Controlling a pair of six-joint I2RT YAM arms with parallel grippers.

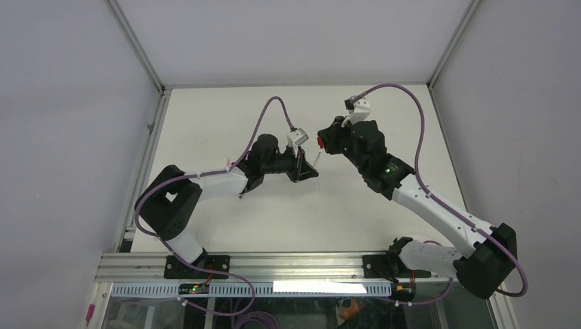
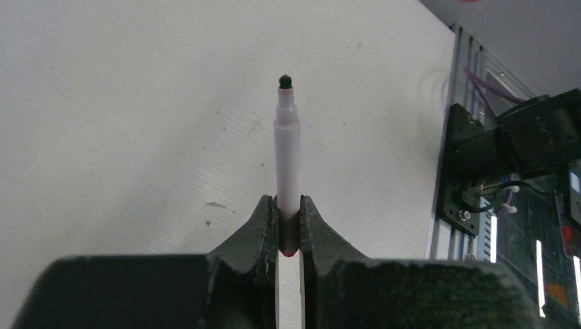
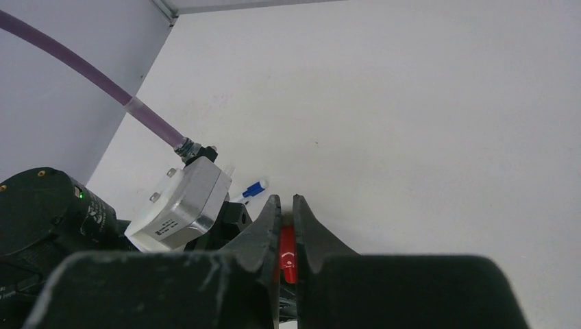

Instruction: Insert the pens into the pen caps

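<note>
My left gripper is shut on the lower end of a pen with a pale pinkish-white body and a dark tip; the pen stands straight out from the fingers in the left wrist view. My right gripper is shut on a red pen cap, seen between its fingers. The red cap shows as a red spot at the gripper's front, up and to the right of the left gripper, a short gap apart. A white pen piece with a blue cap shows beyond the left wrist camera. Other pens and caps are hidden.
The white table is walled at the back and both sides. A small pink thing lies by the left forearm. The left arm's camera box and purple cable are close to the right gripper. An aluminium rail runs along the near edge.
</note>
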